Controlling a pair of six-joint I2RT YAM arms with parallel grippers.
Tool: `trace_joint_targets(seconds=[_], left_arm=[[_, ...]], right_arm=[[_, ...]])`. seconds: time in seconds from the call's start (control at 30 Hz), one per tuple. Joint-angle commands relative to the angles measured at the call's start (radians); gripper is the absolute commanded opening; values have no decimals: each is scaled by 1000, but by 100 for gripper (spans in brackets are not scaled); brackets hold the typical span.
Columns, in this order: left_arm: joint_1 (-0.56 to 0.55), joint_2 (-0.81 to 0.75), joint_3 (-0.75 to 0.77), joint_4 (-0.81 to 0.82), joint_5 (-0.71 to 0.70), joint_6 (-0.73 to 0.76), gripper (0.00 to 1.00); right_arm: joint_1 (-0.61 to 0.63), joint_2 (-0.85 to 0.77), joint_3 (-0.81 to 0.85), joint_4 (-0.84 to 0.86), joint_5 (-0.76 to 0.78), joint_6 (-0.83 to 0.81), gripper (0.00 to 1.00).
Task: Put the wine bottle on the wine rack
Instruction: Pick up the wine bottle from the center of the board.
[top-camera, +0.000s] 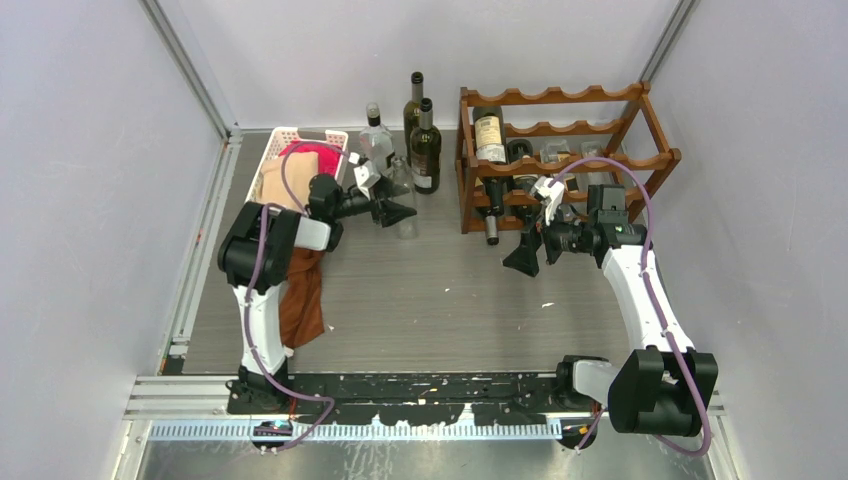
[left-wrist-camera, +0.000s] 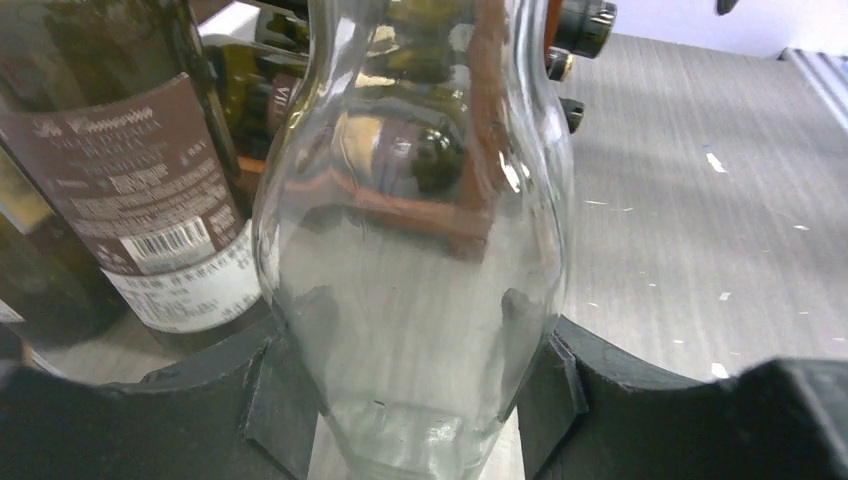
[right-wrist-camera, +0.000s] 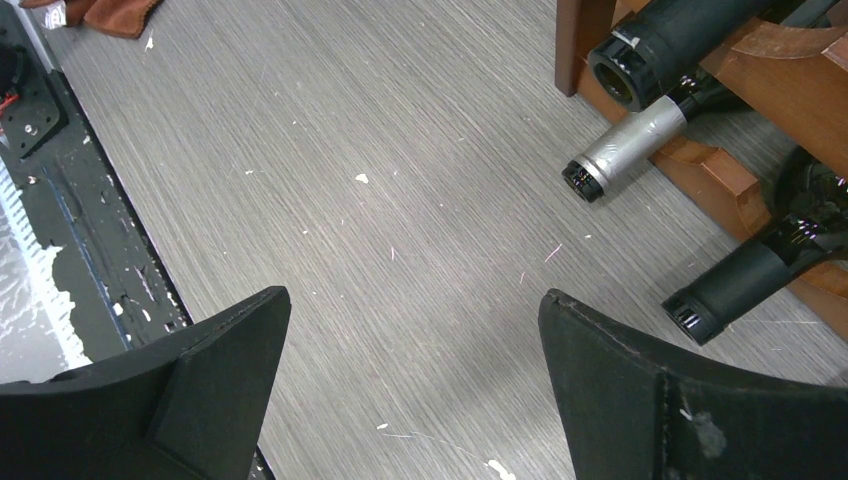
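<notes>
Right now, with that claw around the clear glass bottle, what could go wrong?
The left gripper flanks the smooth clear glass bottle on its rounded body, so it might slip or tip when lifted. The dark green labelled bottle stands close beside it and could get knocked. The reddish-brown wooden wine rack already holds dark bottles with necks jutting out, which the carried one might strike.

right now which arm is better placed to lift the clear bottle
Left. The left claw straddles the clear bottle; the right claw hangs open over the table by the wine rack.
</notes>
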Motion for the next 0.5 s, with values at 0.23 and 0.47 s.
trace_joint_targets(seconds=[0.23,0.47], left_arm=[[-98,-475,-329,-83,-64,-234,0],[-353,-842,-264,-1130,-450,143,0]], right_arm=[[-3,-13,78,-159,4,-170,100],[-4,-63,86,-259,1,-320,100]])
